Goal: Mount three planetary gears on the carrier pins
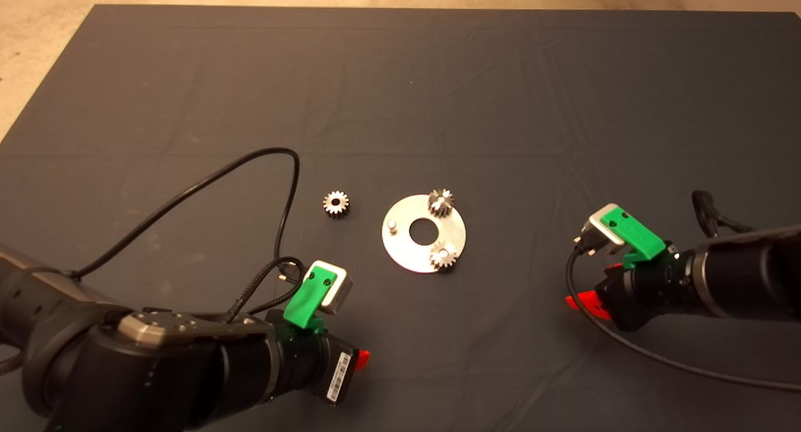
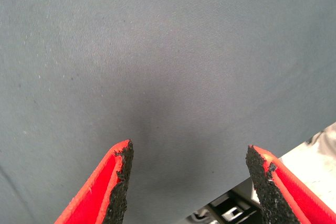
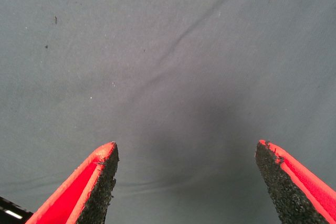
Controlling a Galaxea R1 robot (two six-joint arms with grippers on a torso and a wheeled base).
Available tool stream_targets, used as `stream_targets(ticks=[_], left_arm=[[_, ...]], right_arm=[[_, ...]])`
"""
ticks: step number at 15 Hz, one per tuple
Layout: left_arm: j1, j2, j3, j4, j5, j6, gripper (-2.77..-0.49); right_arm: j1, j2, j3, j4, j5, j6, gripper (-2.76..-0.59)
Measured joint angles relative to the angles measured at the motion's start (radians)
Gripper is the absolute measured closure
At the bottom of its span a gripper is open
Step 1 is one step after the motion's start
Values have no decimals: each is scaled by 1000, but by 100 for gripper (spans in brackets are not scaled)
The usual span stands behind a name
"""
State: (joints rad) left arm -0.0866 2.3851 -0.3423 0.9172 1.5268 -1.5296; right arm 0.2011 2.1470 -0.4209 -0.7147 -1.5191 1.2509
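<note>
- A round silver plate (image 1: 408,255) with a hole in its middle lies flat near the centre of the dark mat (image 1: 400,87).
- 2 gears already sit on the plate: 1 gear (image 1: 440,203) at the plate's far edge, looking slightly tilted, and 1 gear (image 1: 443,255) at the near right edge, lying flat with a pin end showing in its bore.
- The 3rd pin (image 1: 392,226) stands bare on the left part of the plate, a short silvery stud.
- The 3rd gear (image 1: 336,203) lies flat on the mat, just left of the plate and not touching it.
- The left gripper (image 1: 360,359) hangs over the mat at the lower left, nearer the camera than the loose gear and apart from it; only a bit of red finger shows past the black wrist in the head view.
- In the left wrist view its 2 red fingers (image 2: 113,184) are spread wide with nothing between them, only bare mat beyond.
- The right gripper (image 1: 585,305) hovers over the mat at the right, well apart from the plate.
- In the right wrist view its fingers (image 3: 92,187) are also spread wide and empty, over creased mat.
- A black cable (image 1: 206,181) loops from the left arm across the mat, left of the loose gear.
</note>
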Motion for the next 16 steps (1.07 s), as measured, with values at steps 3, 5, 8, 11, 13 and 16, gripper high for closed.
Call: stream_targets(ticks=[3,5,8,11,13,16], left_arm=[[-6,0,0,0,-1,63,-149],[-9,-3,0,0,-1,120,-149],[-37,-32,0,0,0,250,-149],[-55,-76,-37,0,0,429,-149],[-59,-103,-81,5,0,498,-149],[-66,-130,-155,30,-1,529,-150]], right_arm=[[4,30,3,-15,-8,18,-192],[5,41,3,-15,-9,19,-192],[4,47,4,-16,-8,20,-192],[5,47,4,-16,-10,21,-192],[4,48,4,-16,-10,21,-192],[4,58,4,-17,-11,21,-192]])
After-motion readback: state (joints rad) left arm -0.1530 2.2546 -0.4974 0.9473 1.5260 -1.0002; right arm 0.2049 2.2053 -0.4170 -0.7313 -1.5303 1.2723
